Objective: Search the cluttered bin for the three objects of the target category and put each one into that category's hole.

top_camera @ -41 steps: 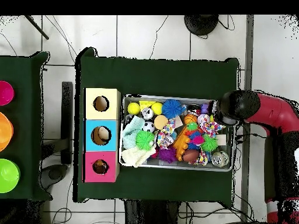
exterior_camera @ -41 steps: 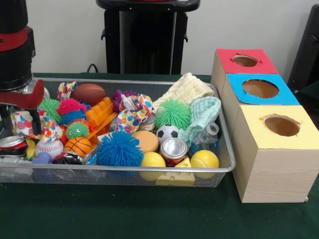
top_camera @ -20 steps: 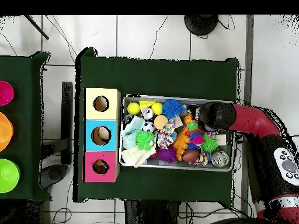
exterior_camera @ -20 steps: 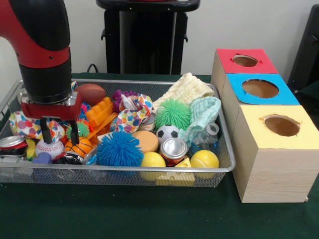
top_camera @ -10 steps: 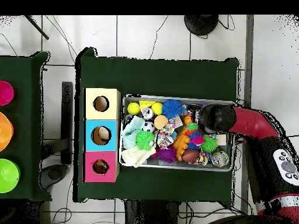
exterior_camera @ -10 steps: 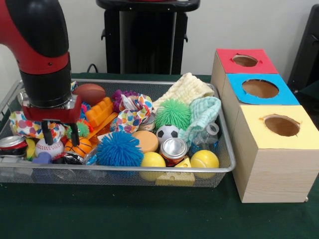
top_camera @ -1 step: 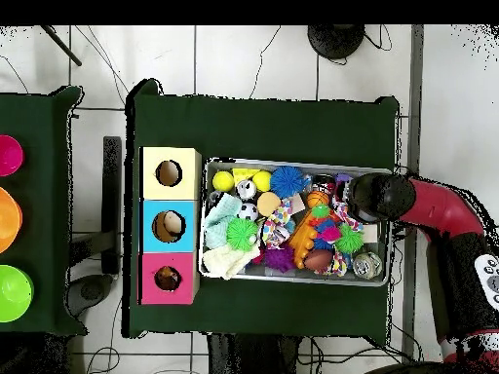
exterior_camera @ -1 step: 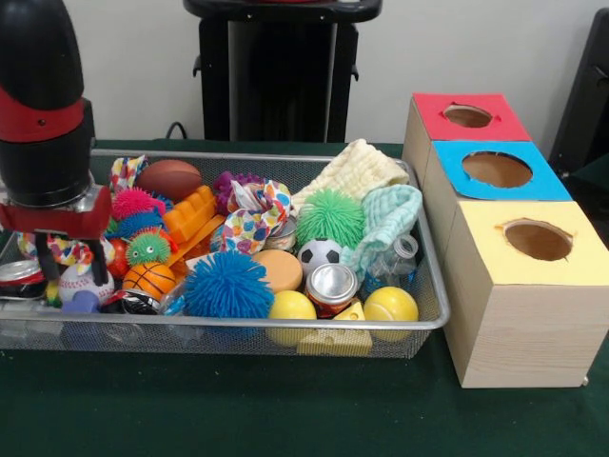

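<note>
Starting at the wire bin's (exterior_camera @ -1 step: 285, 324) front rim, you have two yellow balls (exterior_camera @ -1 step: 291, 307) and a blue spiky ball (exterior_camera @ -1 step: 226, 284) pressed against the mesh, with a silver can (exterior_camera @ -1 step: 331, 284) upright between the yellow balls and just behind them. At the bin's front left corner the gripper (exterior_camera @ -1 step: 70, 265) is down among the clutter with its fingers (exterior_camera @ -1 step: 98, 267) apart, straddling a baseball (exterior_camera @ -1 step: 74, 283) and a polka-dot cloth (exterior_camera @ -1 step: 59, 249); you cannot tell whether either finger touches them. A small basketball (exterior_camera @ -1 step: 149, 278) lies just beside the gripper, toward the bin's middle. Mid-bin you see a soccer ball (exterior_camera @ -1 step: 320, 253), a green spiky ball (exterior_camera @ -1 step: 330, 217) behind it, and a pale green cloth (exterior_camera @ -1 step: 392, 214) draped over a clear bottle (exterior_camera @ -1 step: 395, 259) at the bin's right side. Along the bin's back rim lie a brown football (exterior_camera @ -1 step: 169, 178) toward the left and a cream cloth (exterior_camera @ -1 step: 354, 171) toward the right. Just beside the bin's right end three boxes stand in a touching row, each with a round hole on top: the yellow box (exterior_camera @ -1 step: 533, 286) level with the bin's front, the blue box (exterior_camera @ -1 step: 495, 169) behind it, the red box (exterior_camera @ -1 step: 466, 116) farthest back. Nothing shows which category is yours
</note>
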Controlling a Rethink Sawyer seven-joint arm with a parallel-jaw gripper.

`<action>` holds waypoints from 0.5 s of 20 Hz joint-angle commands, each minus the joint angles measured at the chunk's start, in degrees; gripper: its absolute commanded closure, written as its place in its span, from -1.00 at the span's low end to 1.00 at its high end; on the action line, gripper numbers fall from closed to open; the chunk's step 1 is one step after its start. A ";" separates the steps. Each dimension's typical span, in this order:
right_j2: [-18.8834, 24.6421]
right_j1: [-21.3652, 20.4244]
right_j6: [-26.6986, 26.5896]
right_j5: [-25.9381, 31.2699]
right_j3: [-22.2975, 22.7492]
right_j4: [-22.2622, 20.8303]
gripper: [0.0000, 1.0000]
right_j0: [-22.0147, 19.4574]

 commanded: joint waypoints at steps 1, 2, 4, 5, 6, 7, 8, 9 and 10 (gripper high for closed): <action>3.23 3.39 -21.36 6.82 -5.83 -5.07 -1.00 -0.95; 3.24 3.74 -21.29 6.40 -5.91 -5.17 -1.00 -0.99; 3.13 4.20 -21.08 5.75 -5.85 -5.30 -1.00 -0.92; 3.01 4.20 -20.91 5.43 -5.68 -5.35 -1.00 -0.86; 2.81 4.03 -20.63 5.00 -5.27 -5.39 -1.00 -0.79; 2.65 3.93 -20.41 4.75 -4.98 -5.40 -1.00 -0.71; 2.52 3.76 -20.16 4.37 -4.47 -5.41 -1.00 -0.67; 2.41 3.66 -19.95 4.14 -4.13 -5.41 -1.00 -0.64; 2.26 3.53 -19.67 3.89 -3.77 -5.42 -1.00 -0.58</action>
